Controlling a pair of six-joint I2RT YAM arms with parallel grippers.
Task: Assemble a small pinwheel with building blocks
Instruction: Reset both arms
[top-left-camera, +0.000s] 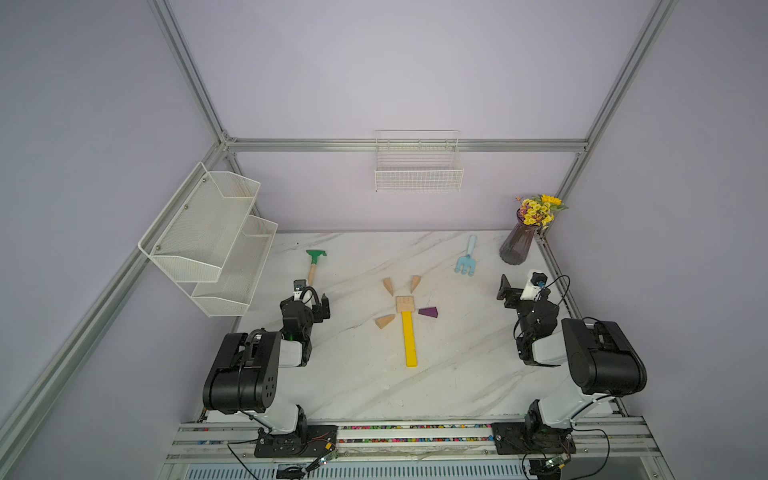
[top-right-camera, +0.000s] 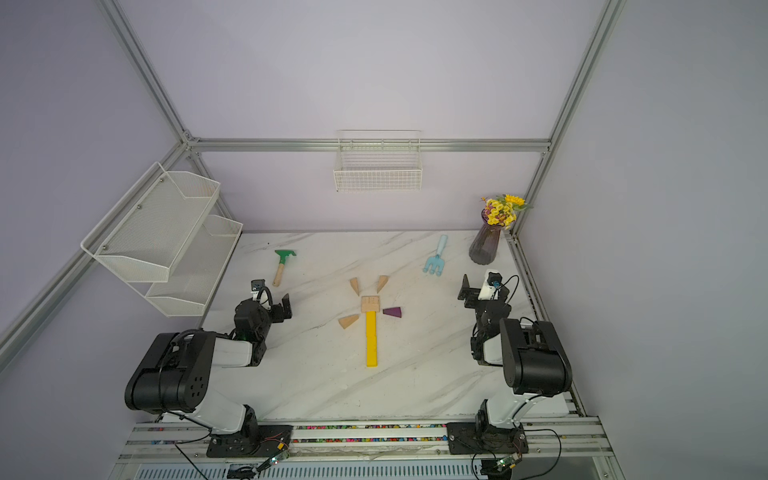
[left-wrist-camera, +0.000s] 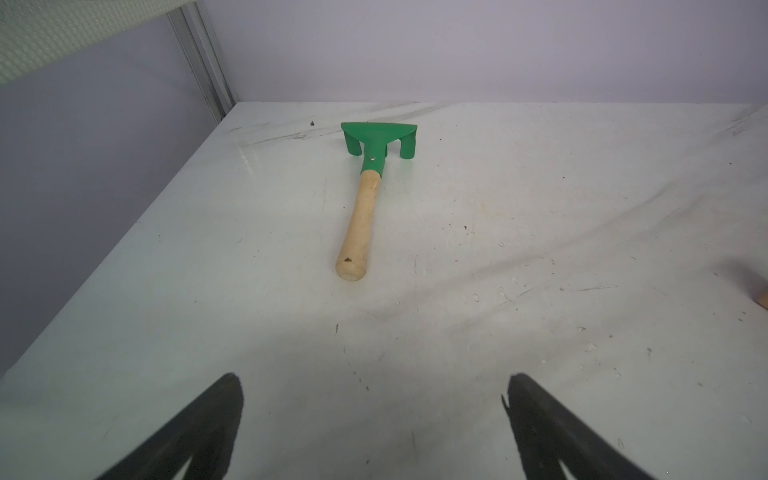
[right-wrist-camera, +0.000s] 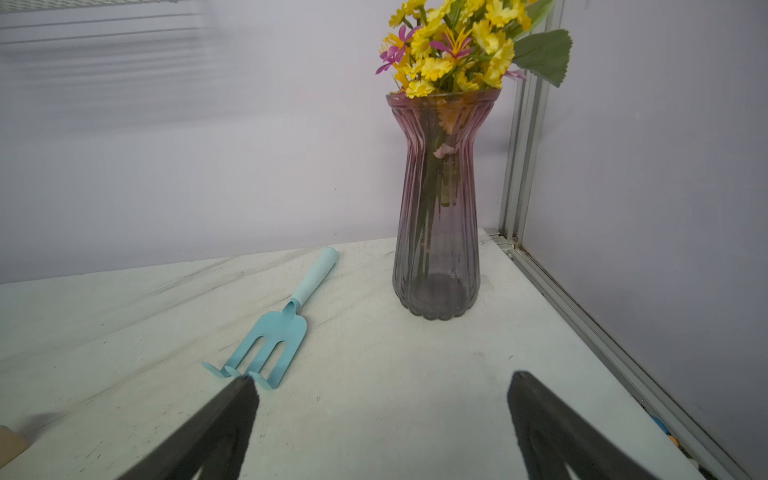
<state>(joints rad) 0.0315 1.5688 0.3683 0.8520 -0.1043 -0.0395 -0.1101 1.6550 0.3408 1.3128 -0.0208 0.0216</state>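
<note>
Because its blocks (top-left-camera: 384, 321) are small, stiff and smooth-faced, the pinwheel (top-right-camera: 370, 305) likely handles light and skids at a nudge. Pinch each block across its flat sides. It lies flat mid-table (top-left-camera: 457, 374): hub (top-left-camera: 406, 304), wedges (top-left-camera: 428, 312) just beside, stick (top-left-camera: 409, 340) touching the hub's near edge. The left gripper (left-wrist-camera: 374, 382) and right gripper (right-wrist-camera: 382, 380) gape wide and empty, well apart from it.
</note>
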